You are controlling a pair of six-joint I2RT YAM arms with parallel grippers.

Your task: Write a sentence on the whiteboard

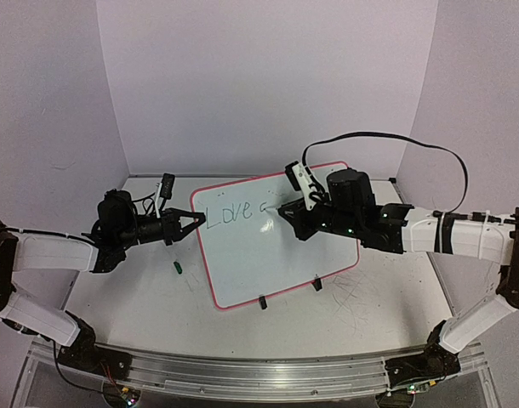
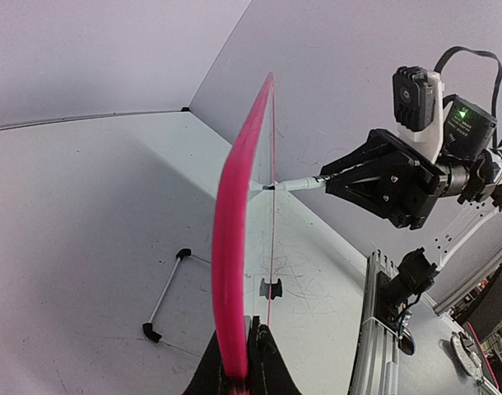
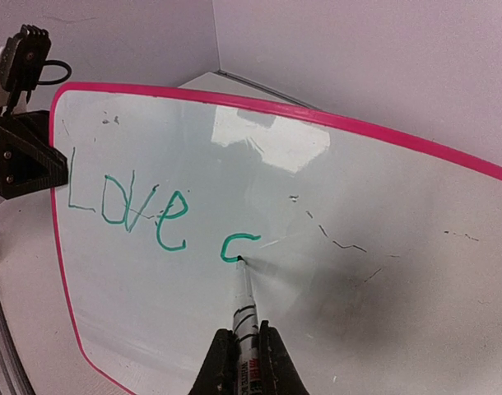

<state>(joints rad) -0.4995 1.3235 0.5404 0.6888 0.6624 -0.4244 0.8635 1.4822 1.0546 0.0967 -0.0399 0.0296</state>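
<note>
You are looking at the whiteboard (image 1: 276,263), a glossy white panel with a pink rim and rounded corners, sitting askew in the middle of the table (image 1: 132,289). Two black clips (image 1: 262,302) are hanging on its near edge. The sentence (image 3: 127,210) is showing in green as "Love" plus one curved stroke, running along the upper left of the board.

Its top corner is raised in the air, well in front of the back wall. Bare tabletop is lying open on the left and near sides, with a small green object (image 1: 178,267) beside the left edge.

Your left gripper (image 2: 244,362) is clamping the pink rim at the board's left side. Your right gripper (image 3: 244,358) is pinching a marker (image 3: 244,304), whose tip is touching the end of the curved stroke.
</note>
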